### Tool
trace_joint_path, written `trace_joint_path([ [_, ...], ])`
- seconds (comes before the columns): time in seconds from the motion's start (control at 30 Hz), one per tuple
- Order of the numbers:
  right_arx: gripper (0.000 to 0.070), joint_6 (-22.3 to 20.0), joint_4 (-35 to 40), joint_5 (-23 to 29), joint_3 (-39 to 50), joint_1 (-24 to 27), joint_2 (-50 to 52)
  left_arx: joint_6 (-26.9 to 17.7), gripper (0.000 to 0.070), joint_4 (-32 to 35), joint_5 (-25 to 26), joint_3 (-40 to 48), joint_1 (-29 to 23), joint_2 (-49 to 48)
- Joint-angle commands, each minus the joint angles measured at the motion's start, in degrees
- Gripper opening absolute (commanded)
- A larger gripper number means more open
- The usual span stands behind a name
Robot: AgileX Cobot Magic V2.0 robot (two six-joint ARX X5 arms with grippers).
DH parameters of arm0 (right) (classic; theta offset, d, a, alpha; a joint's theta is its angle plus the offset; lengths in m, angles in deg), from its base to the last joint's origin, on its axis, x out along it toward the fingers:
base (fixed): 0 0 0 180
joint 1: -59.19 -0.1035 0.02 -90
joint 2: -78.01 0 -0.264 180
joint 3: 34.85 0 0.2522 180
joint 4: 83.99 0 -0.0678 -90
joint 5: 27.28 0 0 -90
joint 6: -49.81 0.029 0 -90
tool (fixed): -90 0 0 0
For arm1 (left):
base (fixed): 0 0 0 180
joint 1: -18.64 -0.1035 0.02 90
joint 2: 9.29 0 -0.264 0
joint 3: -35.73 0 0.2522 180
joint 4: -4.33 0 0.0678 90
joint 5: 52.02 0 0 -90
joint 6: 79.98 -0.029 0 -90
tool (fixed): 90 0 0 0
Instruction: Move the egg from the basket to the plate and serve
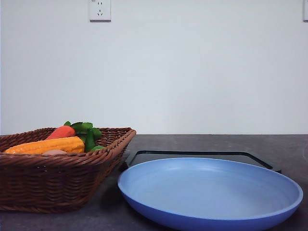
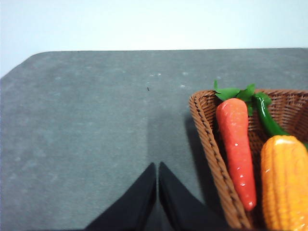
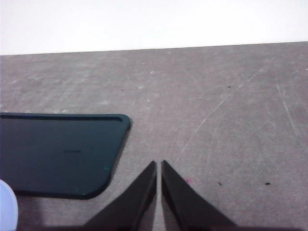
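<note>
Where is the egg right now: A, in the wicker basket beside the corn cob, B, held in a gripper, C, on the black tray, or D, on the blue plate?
A: in the front view the egg peeks out low in the wicker basket, just in front of the corn cob, while the blue plate is bare.

One wicker basket sits at about nine o'clock in the front view, holding one carrot, one corn cob, one egg and at least one green vegetable. There is one blue plate toward five o'clock and one black tray beyond it. Two grippers are present, one left and one right.
</note>
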State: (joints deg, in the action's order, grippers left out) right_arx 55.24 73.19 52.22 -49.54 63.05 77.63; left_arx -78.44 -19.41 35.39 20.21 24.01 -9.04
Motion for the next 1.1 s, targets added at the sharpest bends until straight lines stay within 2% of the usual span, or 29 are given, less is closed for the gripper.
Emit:
trace_joint_path([
  [0.0,0.0000,3.11,0.22,-0.11,0.17,0.02,0.17,9.12,0.0000,1.03,1.20,1.51,-0.11,-0.09],
  [0.1,0.0000,8.82,-0.01,-0.10,0.17,0.02,0.17,21.59,0.0000,1.01,3.31,1.51,-0.11,-0.09],
  [0.23,0.0000,12.87,-0.13,-0.23,0.17,0.02,0.17,29.47,0.0000,0.99,4.22,1.51,-0.11,-0.09],
  [0.47,0.0000,16.12,-1.27,-4.76,-0.37,0.02,0.15,29.61,0.0000,1.21,12.29,0.74,-0.11,-0.01],
  [0.63,0.0000,17.94,-6.15,-4.72,-4.42,0.02,0.06,29.30,0.0000,-5.66,12.94,-4.16,-0.11,2.32],
  [0.77,0.0000,17.96,-8.40,-4.71,-9.29,0.02,-1.42,28.35,0.0000,-7.23,13.02,-8.28,-0.11,6.76],
  [0.9,0.0000,17.89,-11.13,-4.50,-15.00,0.02,-5.47,25.91,0.0000,-7.21,13.92,-12.59,-0.11,12.94],
  [1.07,0.0000,16.20,-13.58,-5.22,-21.42,0.02,-13.17,21.56,0.0000,-7.24,19.33,-18.44,-0.11,22.28],
])
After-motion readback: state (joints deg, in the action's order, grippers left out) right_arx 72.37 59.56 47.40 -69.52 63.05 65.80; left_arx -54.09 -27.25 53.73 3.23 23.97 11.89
